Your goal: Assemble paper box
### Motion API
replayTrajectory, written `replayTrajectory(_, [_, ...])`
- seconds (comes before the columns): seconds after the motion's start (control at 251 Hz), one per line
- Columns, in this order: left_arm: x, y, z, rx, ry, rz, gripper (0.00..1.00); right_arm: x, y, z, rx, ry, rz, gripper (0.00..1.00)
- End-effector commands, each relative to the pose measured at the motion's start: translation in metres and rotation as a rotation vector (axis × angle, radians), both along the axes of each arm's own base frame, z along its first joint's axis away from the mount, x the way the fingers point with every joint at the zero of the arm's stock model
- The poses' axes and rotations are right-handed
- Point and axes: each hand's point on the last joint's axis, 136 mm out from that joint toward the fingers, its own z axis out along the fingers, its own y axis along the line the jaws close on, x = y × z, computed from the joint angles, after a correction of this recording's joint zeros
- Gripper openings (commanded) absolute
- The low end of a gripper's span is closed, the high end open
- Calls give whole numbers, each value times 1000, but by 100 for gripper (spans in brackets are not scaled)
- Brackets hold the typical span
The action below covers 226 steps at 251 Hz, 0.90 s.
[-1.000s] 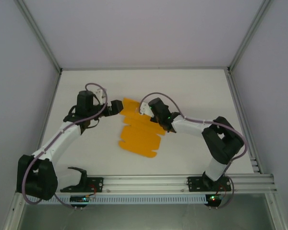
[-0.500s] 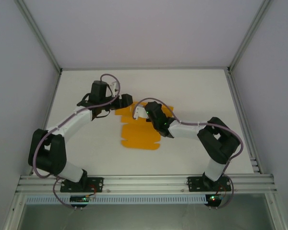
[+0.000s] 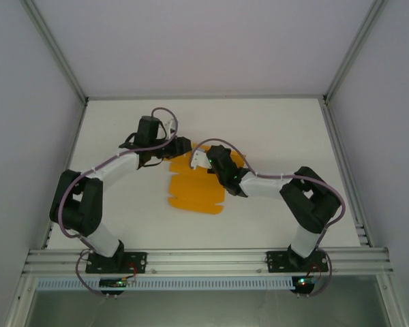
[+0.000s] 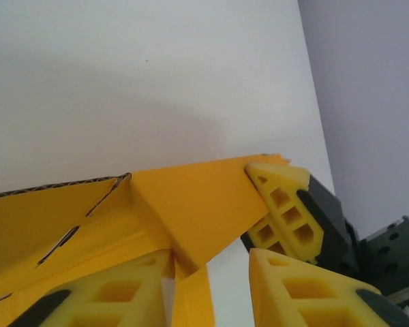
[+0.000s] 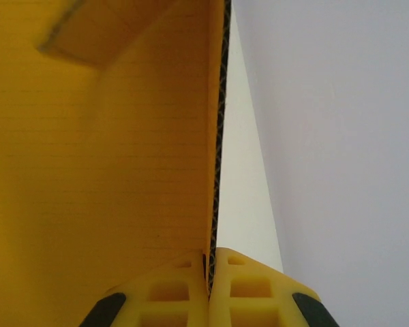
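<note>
Right gripper [image 5: 209,264] pinches the orange-yellow paper box [image 3: 194,194] by its edge; left gripper [image 4: 208,257] is partly open, closing.

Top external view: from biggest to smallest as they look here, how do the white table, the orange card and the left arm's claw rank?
1. White table, by far the largest.
2. Paper box, the orange card, partly covered by the arms.
3. Left gripper, clearly smallest.

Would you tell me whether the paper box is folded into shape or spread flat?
Mostly spread: the box lies as a flat sheet, one far flap creased up.
</note>
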Motion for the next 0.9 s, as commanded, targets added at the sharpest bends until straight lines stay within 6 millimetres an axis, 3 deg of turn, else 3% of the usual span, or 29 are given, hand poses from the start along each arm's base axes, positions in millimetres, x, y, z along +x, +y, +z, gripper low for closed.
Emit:
replayTrajectory(0.0, [4, -12, 15, -72, -46, -26, 27, -9, 10, 4, 45, -3, 46, 0])
replayTrajectory(0.08, [6, -14, 12, -79, -37, -17, 17, -14, 13, 2, 46, 5, 67, 0])
replayTrajectory(0.319, [6, -9, 2, -49, -11, 14, 0, -20, 11, -2, 30, 26, 78, 0])
replayTrajectory(0.69, [1, 6, -10, 52, 19, 57, 0, -20, -20, -14, -7, 126, 13, 21])
replayTrajectory(0.898, [-2, 8, -11, 57, 20, 59, 0, -21, -36, -23, -26, 174, -28, 20])
